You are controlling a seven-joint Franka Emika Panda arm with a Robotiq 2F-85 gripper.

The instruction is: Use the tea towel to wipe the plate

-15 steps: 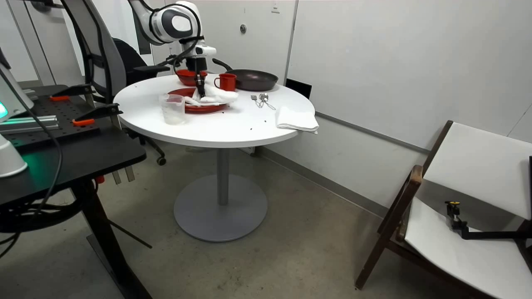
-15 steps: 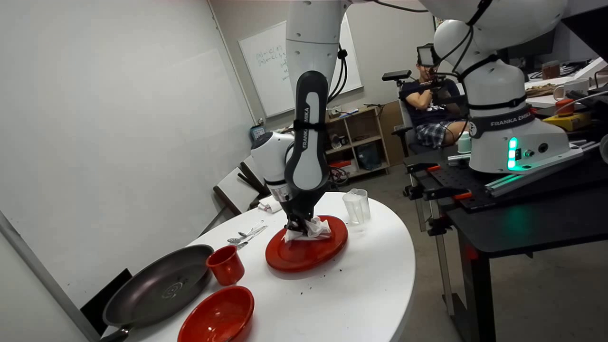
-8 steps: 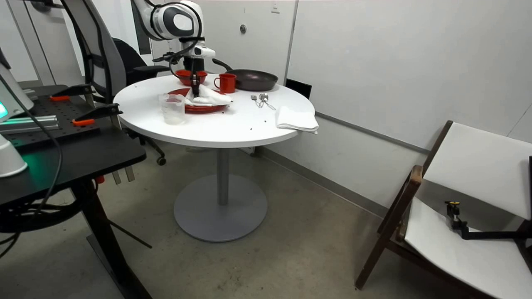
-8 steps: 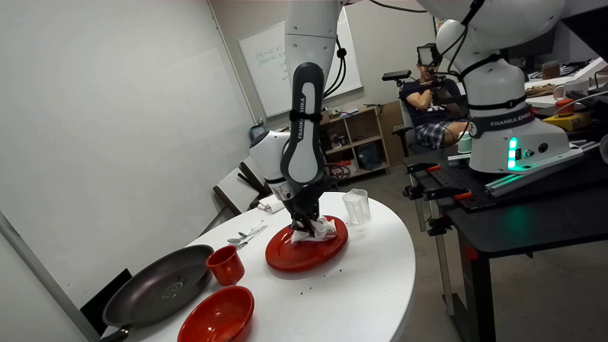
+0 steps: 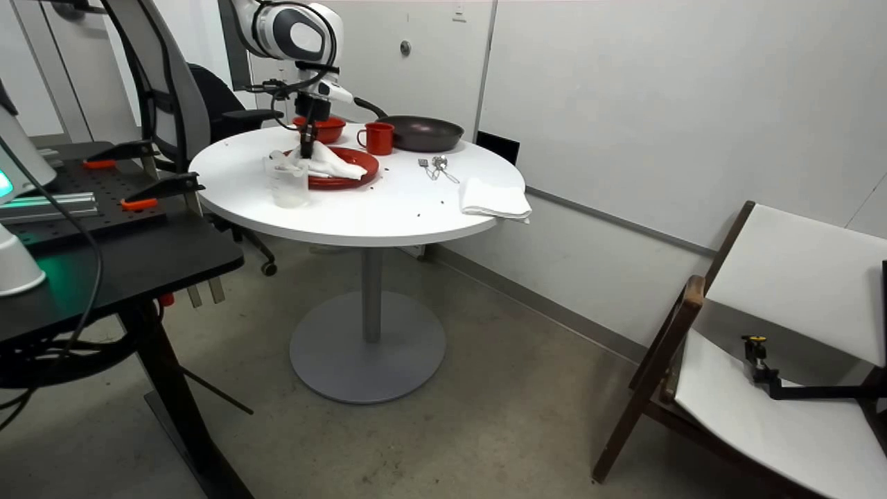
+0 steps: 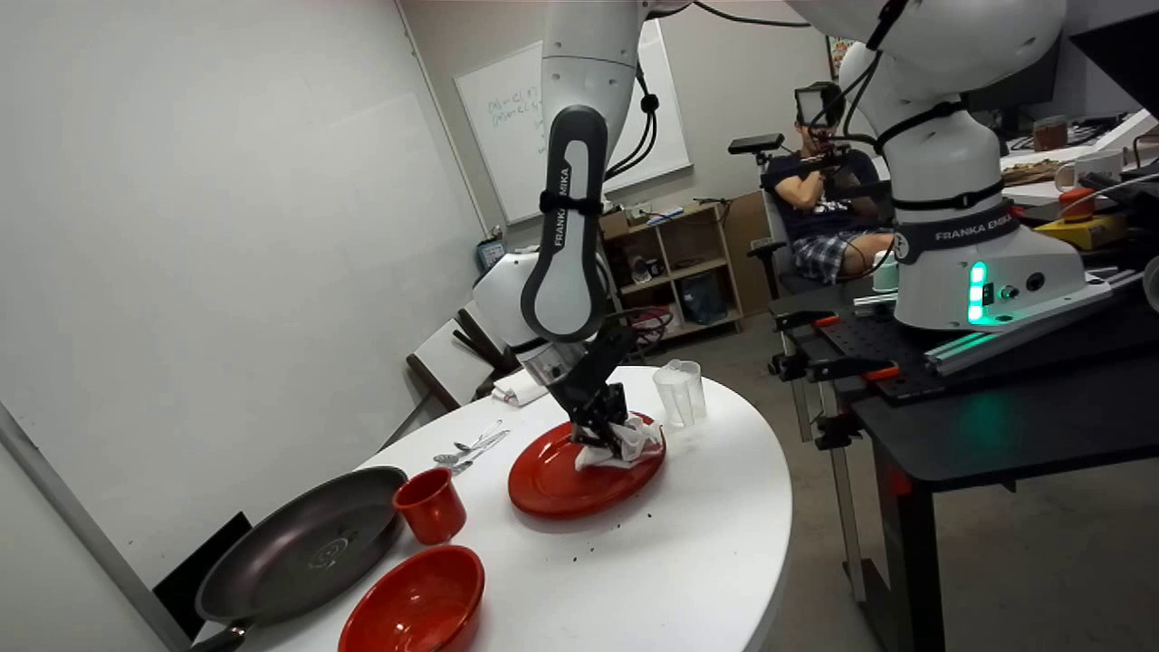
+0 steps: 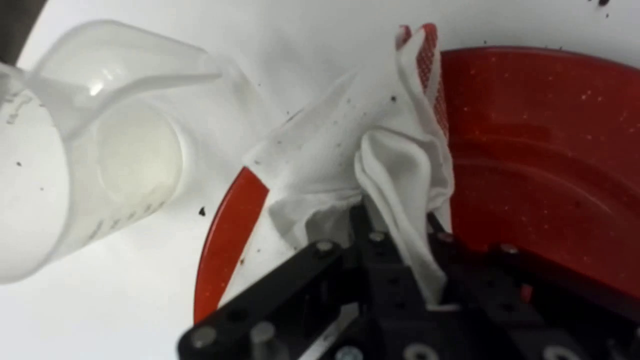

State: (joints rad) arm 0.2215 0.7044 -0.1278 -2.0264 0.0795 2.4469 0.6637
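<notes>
While the tilted gripper [image 7: 398, 220] pinches a fold of the white tea towel [image 7: 320, 150], the rest of the towel lies crumpled across one side of the red plate [image 7: 540, 115], spilling past its rim. Dark specks [image 7: 393, 98] dot the fabric. Just beside that side of the plate stands a clear measuring cup [image 6: 681, 395]. Farther out on the round white table [image 6: 688, 561] are some metal utensils [image 5: 439, 163], a red mug [image 6: 433, 509] near a dark frying pan [image 6: 303, 543], a red bowl [image 6: 415, 599] and, at the table's edge, a folded white cloth [image 5: 493, 199].
</notes>
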